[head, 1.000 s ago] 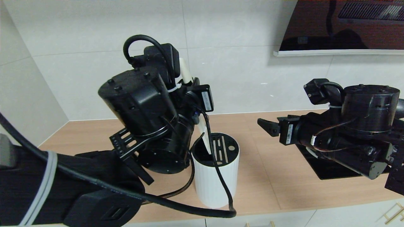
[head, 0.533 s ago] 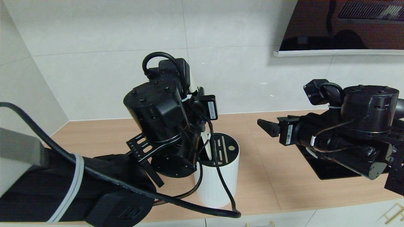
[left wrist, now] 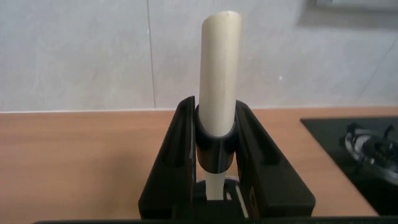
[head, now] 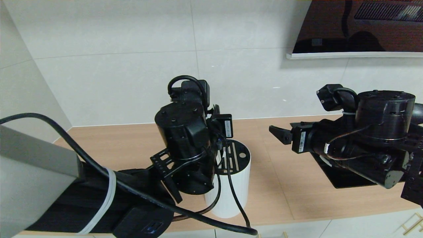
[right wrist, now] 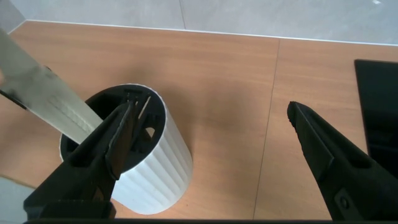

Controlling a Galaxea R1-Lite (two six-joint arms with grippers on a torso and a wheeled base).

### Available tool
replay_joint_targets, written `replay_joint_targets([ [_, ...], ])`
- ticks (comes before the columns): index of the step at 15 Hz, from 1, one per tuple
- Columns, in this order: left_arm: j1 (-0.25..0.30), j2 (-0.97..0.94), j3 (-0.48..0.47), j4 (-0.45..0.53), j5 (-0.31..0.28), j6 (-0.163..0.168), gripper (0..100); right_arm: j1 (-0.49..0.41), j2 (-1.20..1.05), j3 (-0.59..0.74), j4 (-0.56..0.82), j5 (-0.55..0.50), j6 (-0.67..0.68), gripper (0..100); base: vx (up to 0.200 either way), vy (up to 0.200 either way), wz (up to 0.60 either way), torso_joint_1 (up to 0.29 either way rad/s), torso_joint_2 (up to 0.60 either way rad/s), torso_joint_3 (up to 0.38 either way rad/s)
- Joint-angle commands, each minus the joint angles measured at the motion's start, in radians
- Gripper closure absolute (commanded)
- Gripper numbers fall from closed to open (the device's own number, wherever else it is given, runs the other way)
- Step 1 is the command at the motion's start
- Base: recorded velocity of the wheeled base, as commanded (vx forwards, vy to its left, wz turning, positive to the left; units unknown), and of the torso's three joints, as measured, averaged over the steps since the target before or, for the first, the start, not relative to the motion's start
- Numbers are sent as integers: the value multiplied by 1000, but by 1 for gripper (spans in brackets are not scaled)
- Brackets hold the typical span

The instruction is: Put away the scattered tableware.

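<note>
Now, knife [left wrist: 217, 87]: is standing upright, blade [right wrist: 46, 99] dipping into the top of the holder [right wrist: 149, 174] on the bench [head: 284, 185].
Left claw [left wrist: 216, 127]: is squeezing shut around the cream handle [left wrist: 219, 43].
Right claw [right wrist: 209, 115]: is hanging wide open beside the holder, holding nothing.
Feel: is looking stiff, light and sharp, with a smooth, maybe slippery handle; holding the handle, never the blade, is looking safest.
</note>
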Motion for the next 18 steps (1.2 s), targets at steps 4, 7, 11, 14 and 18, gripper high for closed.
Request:
replay_joint_targets([
  [4, -17, 68, 15, 0, 0, -26, 100, 0, 5, 2, 0, 0, 0, 0, 0, 0, 0, 0, 0, 0],
  [7, -17, 77, 43, 4, 0, -26, 100, 0, 5, 2, 0, 0, 0, 0, 0, 0, 0, 0, 0, 0],
  [11, -17, 97, 54, 4, 0, -26, 100, 0, 7, 2, 0, 0, 0, 0, 0, 0, 0, 0, 0, 0],
  [14, -17, 111, 61, 4, 0, -26, 100, 0, 8, 2, 0, 0, 0, 0, 0, 0, 0, 0, 0, 0],
  [18, -17, 111, 61, 4, 0, -26, 100, 0, 8, 2, 0, 0, 0, 0, 0, 0, 0, 0, 0, 0],
])
